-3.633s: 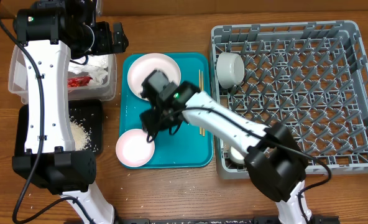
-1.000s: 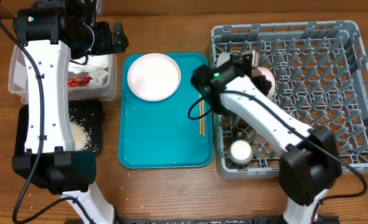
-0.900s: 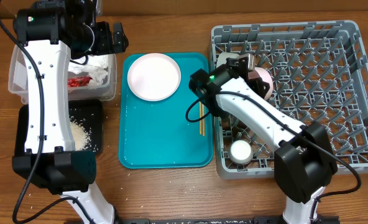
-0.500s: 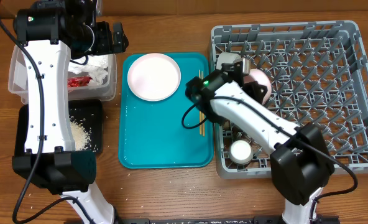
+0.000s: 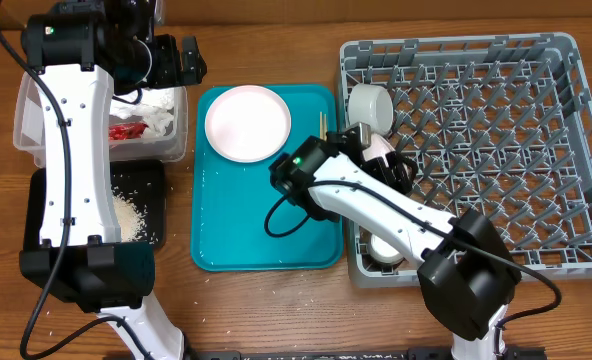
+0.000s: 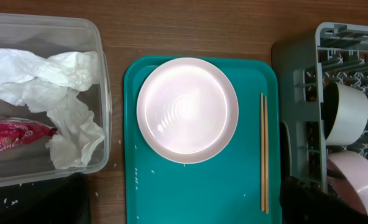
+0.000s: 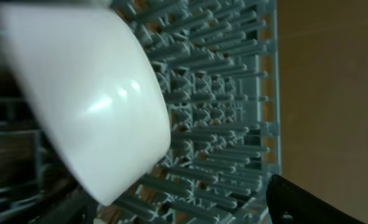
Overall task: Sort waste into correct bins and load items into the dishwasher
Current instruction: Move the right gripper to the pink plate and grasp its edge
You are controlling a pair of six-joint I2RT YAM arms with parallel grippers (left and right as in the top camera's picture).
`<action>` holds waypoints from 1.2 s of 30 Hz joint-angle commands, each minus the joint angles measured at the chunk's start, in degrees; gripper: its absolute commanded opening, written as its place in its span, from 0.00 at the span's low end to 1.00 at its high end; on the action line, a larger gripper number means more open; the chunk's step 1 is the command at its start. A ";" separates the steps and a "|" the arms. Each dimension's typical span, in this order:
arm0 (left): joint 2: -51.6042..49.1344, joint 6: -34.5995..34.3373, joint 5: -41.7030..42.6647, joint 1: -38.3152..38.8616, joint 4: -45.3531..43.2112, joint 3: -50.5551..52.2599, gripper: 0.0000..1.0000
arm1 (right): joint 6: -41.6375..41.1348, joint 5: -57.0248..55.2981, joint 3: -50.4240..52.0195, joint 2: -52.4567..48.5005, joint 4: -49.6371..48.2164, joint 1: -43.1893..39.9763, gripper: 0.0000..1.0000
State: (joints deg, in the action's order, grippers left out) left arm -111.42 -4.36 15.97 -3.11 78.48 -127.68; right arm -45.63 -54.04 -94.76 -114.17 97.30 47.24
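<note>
My left gripper hangs open and empty above the clear tub, which holds the white napkin and red wrapper. My right gripper is open and empty at the left edge of the grey dish rack. There a white bowl and a pink bowl stand on edge. A white plate and chopsticks lie on the teal tray.
The black tray with rice grains sits in front of the clear tub. A small white cup sits in the rack's front left corner, partly under my right arm. Loose grains lie on the wood near the tray.
My right gripper carried the pink bowl from the teal tray into the rack and let go of it beside the white bowl. The left arm has not moved.
</note>
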 commanded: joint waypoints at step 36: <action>0.46 0.07 -0.33 -0.20 0.15 -0.90 1.00 | 9.75 52.94 -27.43 -25.55 -40.92 -11.91 0.43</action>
State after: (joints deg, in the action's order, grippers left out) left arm -111.42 -4.36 15.79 -3.11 78.50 -127.68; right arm -35.24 -2.20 -122.13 -138.78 56.66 35.66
